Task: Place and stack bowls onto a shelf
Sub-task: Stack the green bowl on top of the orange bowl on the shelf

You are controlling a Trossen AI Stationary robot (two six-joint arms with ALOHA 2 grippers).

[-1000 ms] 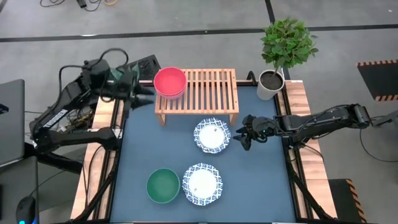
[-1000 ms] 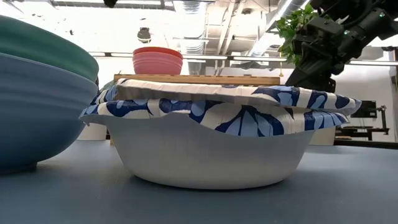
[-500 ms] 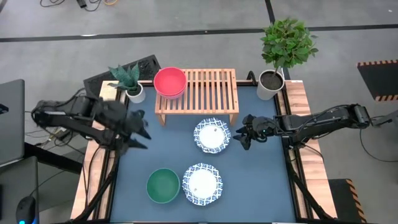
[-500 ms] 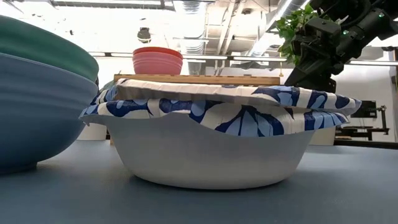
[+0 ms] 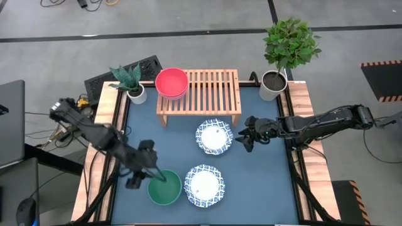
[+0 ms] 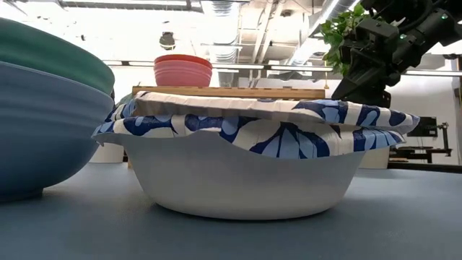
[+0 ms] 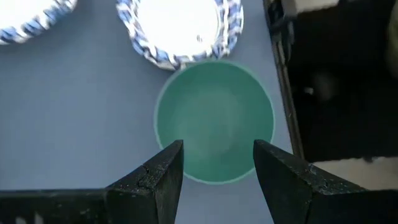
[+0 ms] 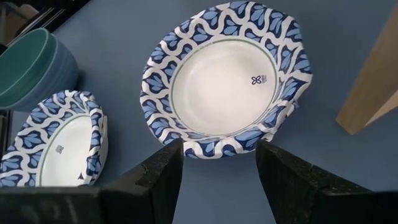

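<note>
A teal bowl (image 5: 165, 188) stands on the blue tabletop near the front edge, with a white, blue-rimmed bowl (image 5: 204, 185) to its right. My left gripper (image 5: 156, 176) hangs open well above the teal bowl's (image 7: 214, 121) left rim, pointing steeply down. Its fingers (image 7: 163, 171) are above that rim without touching it. A second white bowl (image 5: 214, 137) sits in front of the shelf (image 5: 207, 94). My right gripper (image 5: 245, 139) waits open beside this bowl (image 8: 225, 84), on its right. A pink bowl (image 5: 171, 82) rests on the shelf's left end.
A small potted plant (image 5: 130, 85) stands at the table's far left corner. A taller one (image 5: 286, 50) in a white pot stands at the far right corner. Bare blue tabletop (image 5: 144, 138) lies left of the bowls. Wooden rails run along both table sides.
My left arm has swung from the far left corner, beside the shelf and the small plant, toward the near edge and down. It has tipped to point steeply down over the teal bowl. The small plant, hidden before, now shows.
</note>
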